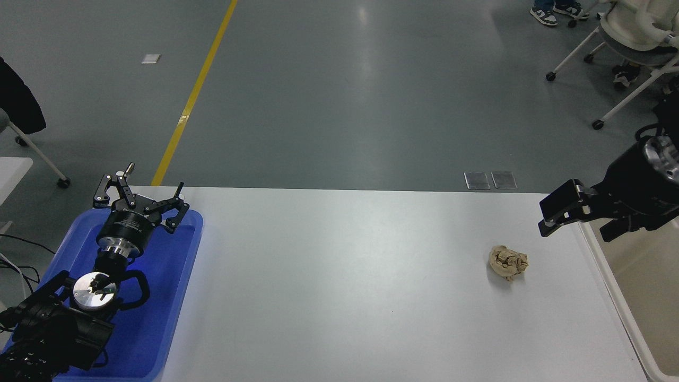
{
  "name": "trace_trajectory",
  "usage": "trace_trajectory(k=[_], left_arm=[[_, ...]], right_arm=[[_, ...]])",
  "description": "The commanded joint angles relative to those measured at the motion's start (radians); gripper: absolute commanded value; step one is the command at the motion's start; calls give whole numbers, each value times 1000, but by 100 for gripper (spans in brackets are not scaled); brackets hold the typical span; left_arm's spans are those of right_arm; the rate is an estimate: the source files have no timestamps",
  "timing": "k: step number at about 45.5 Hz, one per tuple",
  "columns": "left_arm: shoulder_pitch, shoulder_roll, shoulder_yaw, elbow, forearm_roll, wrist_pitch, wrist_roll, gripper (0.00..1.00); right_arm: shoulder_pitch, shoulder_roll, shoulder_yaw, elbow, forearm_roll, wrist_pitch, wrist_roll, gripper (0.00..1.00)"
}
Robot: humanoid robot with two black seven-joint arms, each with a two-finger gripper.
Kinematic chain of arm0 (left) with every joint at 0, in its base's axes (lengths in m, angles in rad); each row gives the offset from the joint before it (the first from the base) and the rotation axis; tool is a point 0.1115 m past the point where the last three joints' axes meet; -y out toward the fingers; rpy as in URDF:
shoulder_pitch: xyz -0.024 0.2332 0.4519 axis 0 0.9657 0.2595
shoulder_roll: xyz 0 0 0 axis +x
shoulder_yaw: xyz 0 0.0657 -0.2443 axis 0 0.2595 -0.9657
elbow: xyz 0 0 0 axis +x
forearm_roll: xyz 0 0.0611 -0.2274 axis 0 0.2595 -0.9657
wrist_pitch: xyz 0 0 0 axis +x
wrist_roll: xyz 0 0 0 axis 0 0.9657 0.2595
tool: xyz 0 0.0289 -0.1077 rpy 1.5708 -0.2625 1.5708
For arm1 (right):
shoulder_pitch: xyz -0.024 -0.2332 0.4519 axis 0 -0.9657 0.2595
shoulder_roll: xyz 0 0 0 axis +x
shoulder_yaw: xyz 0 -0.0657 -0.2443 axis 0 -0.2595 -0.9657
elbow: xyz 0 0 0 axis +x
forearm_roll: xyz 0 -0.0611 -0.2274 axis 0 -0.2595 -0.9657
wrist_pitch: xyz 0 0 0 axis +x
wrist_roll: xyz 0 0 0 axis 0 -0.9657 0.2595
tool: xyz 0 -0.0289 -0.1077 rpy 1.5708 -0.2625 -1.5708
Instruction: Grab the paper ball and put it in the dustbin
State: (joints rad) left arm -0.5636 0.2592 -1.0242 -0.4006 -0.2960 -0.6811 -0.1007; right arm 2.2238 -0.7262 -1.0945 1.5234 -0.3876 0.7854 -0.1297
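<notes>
The paper ball (508, 262), a crumpled tan wad, lies on the white table (339, 276) near its right side. My right gripper (546, 217) comes in from the right edge and hovers above and to the right of the ball, apart from it, open and empty. The dustbin (618, 297) shows only partly at the right edge beside the table: its cream rim and tan inner wall. My left gripper (139, 193) is parked over the blue tray at the lower left, open and empty.
The shallow blue tray (175, 297) sits at the table's left end under the left arm. White wheeled chairs (626, 48) and a person's shoes (557, 10) are on the grey floor at the top right. A yellow floor line (196, 90) runs beyond the table.
</notes>
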Motion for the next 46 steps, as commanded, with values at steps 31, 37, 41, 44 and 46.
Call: trace_trajectory(k=[31, 37, 41, 44, 46], left_arm=[[-1, 0, -2, 0, 0, 0, -1, 100], [-1, 0, -2, -1, 0, 0, 1, 100], [-1, 0, -2, 0, 0, 0, -1, 100], [-1, 0, -2, -1, 0, 0, -1, 100], [-1, 0, -2, 0, 0, 0, -1, 100]], right_arm=[[-1, 10, -2, -6, -4, 0, -1, 100], [-3, 17, -2, -9, -4, 0, -1, 100], [-3, 17, -2, -9, -4, 0, -1, 100], [-3, 19, -2, -9, -4, 0, -1, 100], [-4, 19, -2, -9, -4, 0, -1, 100]])
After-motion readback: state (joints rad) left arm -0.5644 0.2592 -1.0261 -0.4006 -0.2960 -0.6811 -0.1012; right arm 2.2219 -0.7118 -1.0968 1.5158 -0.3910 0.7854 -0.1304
